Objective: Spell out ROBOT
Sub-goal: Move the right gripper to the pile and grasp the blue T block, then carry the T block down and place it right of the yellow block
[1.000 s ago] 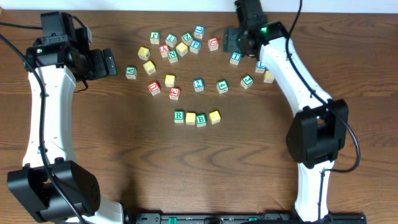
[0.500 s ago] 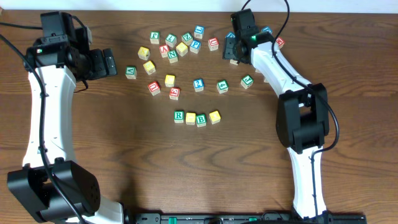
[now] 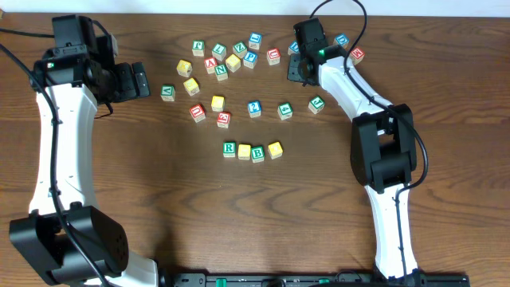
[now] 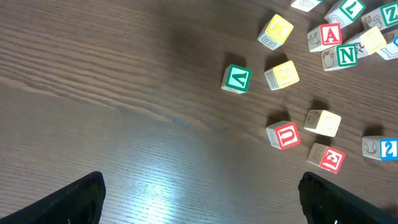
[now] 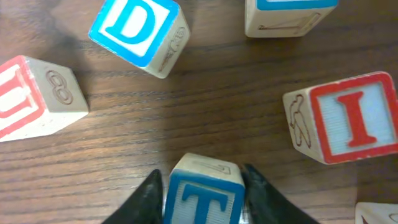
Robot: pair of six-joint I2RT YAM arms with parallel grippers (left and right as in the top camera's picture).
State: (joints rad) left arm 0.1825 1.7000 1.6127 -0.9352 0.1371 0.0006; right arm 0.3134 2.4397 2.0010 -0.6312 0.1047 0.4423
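A row of blocks lies mid-table: a green R (image 3: 229,148), a yellow block (image 3: 244,151), a green B (image 3: 257,154) and another yellow block (image 3: 275,149). My right gripper (image 3: 301,70) is down among the back-right blocks. In the right wrist view its fingers (image 5: 205,196) press both sides of a blue T block (image 5: 204,193) that rests on the table. The arm hides the T block from overhead. My left gripper (image 3: 142,81) is open and empty at the far left, left of a green block (image 4: 236,79).
Around the T block lie a blue D block (image 5: 138,31), a red I block (image 5: 348,115), a red block (image 5: 34,96) and another blue block (image 5: 289,15). Several loose letter blocks are scattered across the back middle (image 3: 223,60). A red U block (image 4: 284,135) lies near the left gripper.
The right arm has swung in and its gripper has come down over the T block, which showed beside it before. The left arm and the row have not moved.
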